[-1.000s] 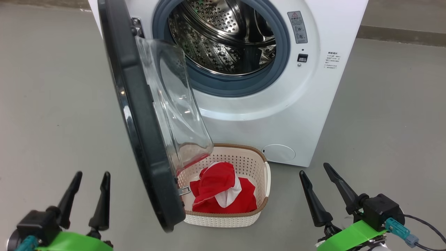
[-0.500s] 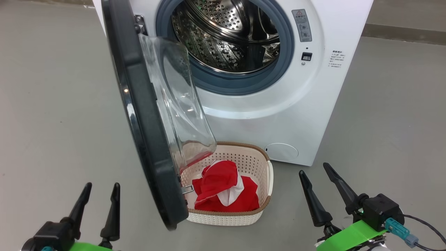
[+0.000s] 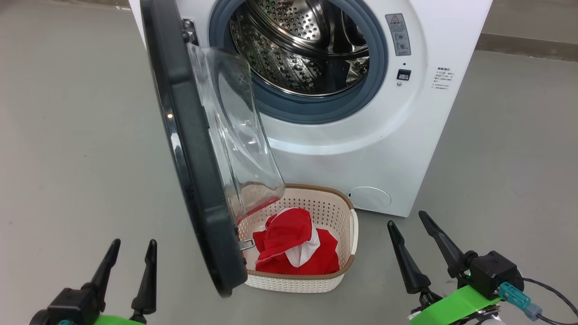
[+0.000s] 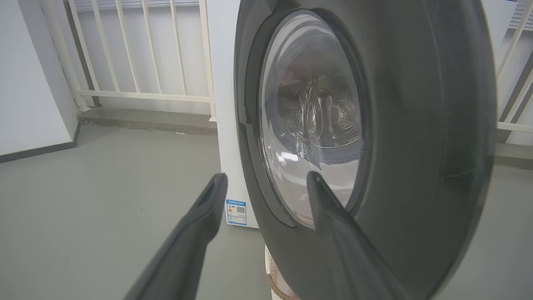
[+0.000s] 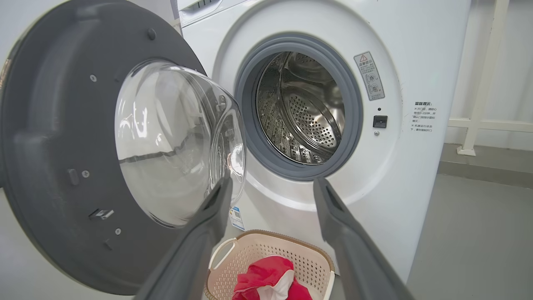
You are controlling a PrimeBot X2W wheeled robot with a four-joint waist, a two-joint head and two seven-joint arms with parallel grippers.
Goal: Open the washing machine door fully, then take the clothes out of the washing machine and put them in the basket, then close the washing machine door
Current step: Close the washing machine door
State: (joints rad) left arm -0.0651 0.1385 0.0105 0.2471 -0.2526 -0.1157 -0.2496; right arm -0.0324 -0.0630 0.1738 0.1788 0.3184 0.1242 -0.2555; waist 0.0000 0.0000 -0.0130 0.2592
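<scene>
The white washing machine (image 3: pixel 406 135) (image 5: pixel 416 62) stands ahead with its steel drum (image 3: pixel 302 40) (image 5: pixel 308 112) bare inside. Its door (image 3: pixel 189 149) (image 5: pixel 54 158) (image 4: pixel 408 125) swings out to the left, black rim edge-on to my head, glass bowl bulging over the basket. The cream basket (image 3: pixel 347 225) (image 5: pixel 308 260) sits on the floor below the opening and holds the red clothes (image 3: pixel 293 246) (image 5: pixel 266 279). My left gripper (image 3: pixel 131 250) (image 4: pixel 266 183) is open, low at the left, just outside the door's outer face. At the lower right my right gripper (image 3: pixel 408 221) (image 5: pixel 270 185) is open and holds nothing.
Grey floor (image 3: pixel 67 135) spreads out on both sides of the machine. A white railing (image 4: pixel 141 54) and a low ledge (image 4: pixel 145 121) run behind it. A small blue label (image 4: pixel 236 212) sits low on the washer's front panel.
The head view has shifted, so the washer, door and basket sit a little further right. My left gripper has dropped lower in view and moved right toward the door. The right gripper stays put.
</scene>
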